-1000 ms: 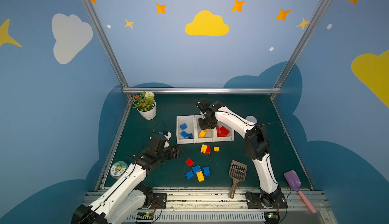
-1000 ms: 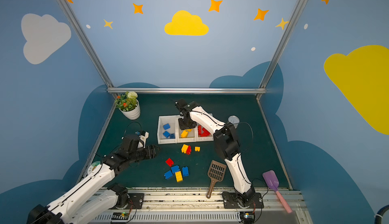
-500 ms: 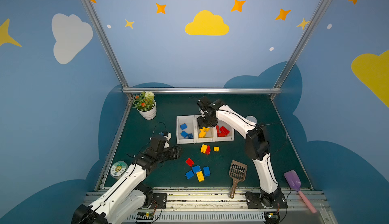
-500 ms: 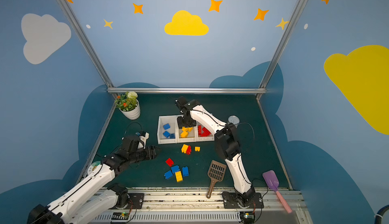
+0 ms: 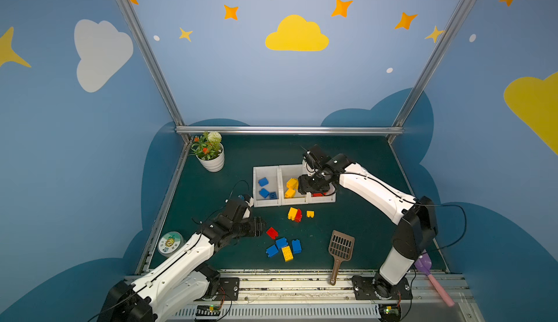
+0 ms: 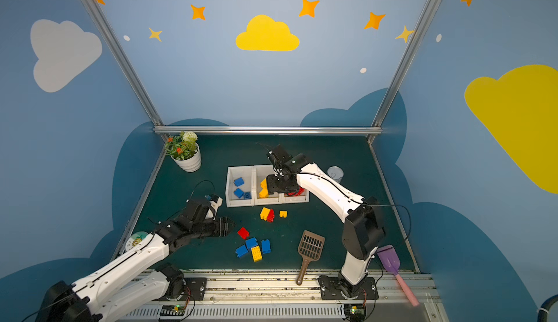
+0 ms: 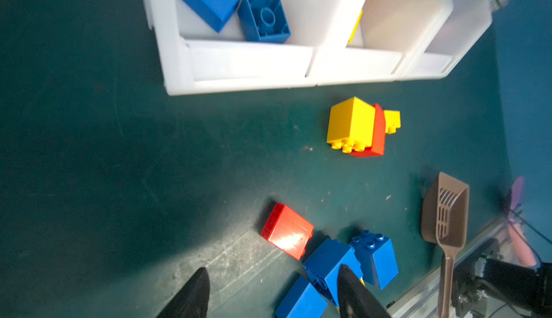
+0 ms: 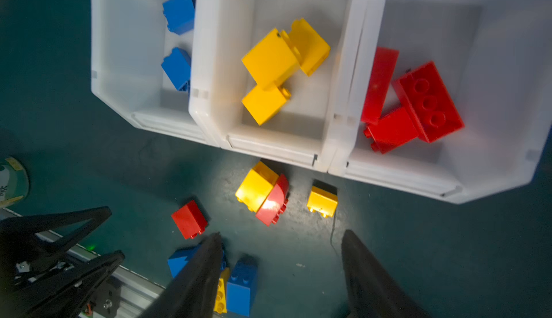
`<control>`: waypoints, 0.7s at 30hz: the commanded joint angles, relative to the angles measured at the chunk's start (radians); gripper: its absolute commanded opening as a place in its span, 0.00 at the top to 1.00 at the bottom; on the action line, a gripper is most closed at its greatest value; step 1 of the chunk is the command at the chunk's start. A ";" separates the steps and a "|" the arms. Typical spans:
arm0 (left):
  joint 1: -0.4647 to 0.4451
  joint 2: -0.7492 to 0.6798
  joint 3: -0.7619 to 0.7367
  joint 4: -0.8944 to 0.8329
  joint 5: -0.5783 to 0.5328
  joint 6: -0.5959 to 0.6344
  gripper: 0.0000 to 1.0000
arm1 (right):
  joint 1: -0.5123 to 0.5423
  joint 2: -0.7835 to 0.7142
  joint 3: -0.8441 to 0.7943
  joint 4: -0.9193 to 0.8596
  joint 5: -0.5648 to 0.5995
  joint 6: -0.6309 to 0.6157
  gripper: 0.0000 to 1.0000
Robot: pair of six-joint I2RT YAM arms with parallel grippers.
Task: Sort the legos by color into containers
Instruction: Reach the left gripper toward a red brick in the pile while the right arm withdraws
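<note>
Three white bins stand side by side: the left bin (image 5: pixel 256 184) holds blue legos (image 8: pixel 179 12), the middle bin (image 8: pixel 209 62) yellow ones (image 8: pixel 274 62), the right bin (image 8: pixel 478 167) red ones (image 8: pixel 418 104). My right gripper (image 5: pixel 312 186) (image 8: pixel 282 234) hangs open and empty above the middle and right bins. On the mat lie a yellow and red pair (image 5: pixel 294 214), a small yellow brick (image 5: pixel 310 213), a red brick (image 5: pixel 271 232), and blue bricks (image 5: pixel 282 242) with a yellow one (image 5: pixel 287 253). My left gripper (image 5: pixel 261 226) (image 7: pixel 273 271) is open, low, just left of the red brick (image 7: pixel 286 231).
A potted plant (image 5: pixel 213 157) stands at the back left and a round tin (image 5: pixel 170 242) by the left rail. A brown slotted scoop (image 5: pixel 341 245) lies at the front right of the bricks, a purple scoop (image 5: pixel 422 264) by the right arm's base. A clear cup (image 6: pixel 335 173) sits behind the right arm.
My right gripper has opened wider and moved right and toward the front of the bins. A yellow brick lies uncovered in the middle bin. The left arm has moved a little right and toward the front.
</note>
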 commanded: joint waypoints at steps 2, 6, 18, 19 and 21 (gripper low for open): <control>-0.052 0.053 0.041 -0.024 -0.053 0.029 0.32 | 0.005 -0.104 -0.139 0.023 0.004 0.063 0.36; -0.091 0.130 0.090 -0.044 -0.085 0.080 0.32 | 0.005 -0.184 -0.242 0.020 0.020 0.096 0.36; -0.195 0.376 0.233 -0.087 -0.130 0.215 0.32 | 0.003 -0.296 -0.403 0.045 0.029 0.190 0.36; -0.203 0.397 0.249 -0.097 -0.139 0.230 0.32 | 0.004 -0.298 -0.404 0.045 0.030 0.190 0.36; -0.216 0.437 0.280 -0.124 -0.152 0.259 0.33 | 0.002 -0.300 -0.405 0.041 0.032 0.190 0.36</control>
